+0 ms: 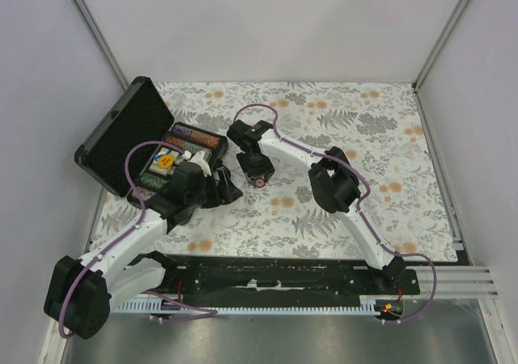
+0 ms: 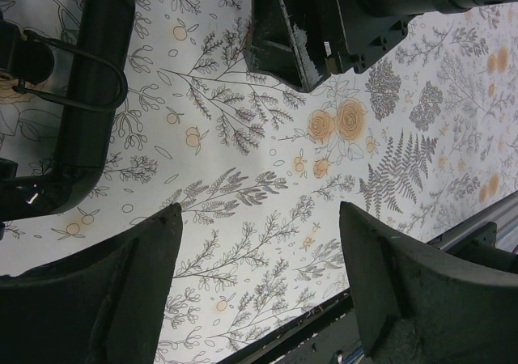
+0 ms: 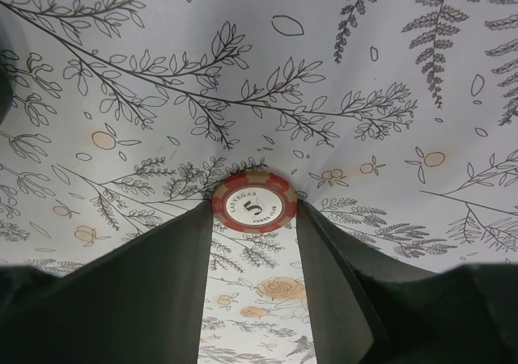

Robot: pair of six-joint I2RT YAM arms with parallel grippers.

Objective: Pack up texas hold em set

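The black case (image 1: 121,141) lies open at the left of the table, its lid tilted back. Inside it are rows of striped chips (image 1: 198,137) and a round orange button (image 1: 164,162). A red chip (image 3: 252,202) marked 5 sits between the tips of my right gripper (image 3: 252,210), and both fingers touch its rim. From above, that chip (image 1: 259,183) shows at the tip of the right gripper (image 1: 257,176), right of the case. My left gripper (image 2: 259,226) stands open over bare cloth, holding nothing, just right of the case (image 2: 93,97).
A flower-patterned cloth (image 1: 340,210) covers the table. The right arm's wrist (image 2: 340,16) hangs close in front of the left gripper. A black rail (image 1: 283,275) runs along the near edge. White walls close in the back and both sides.
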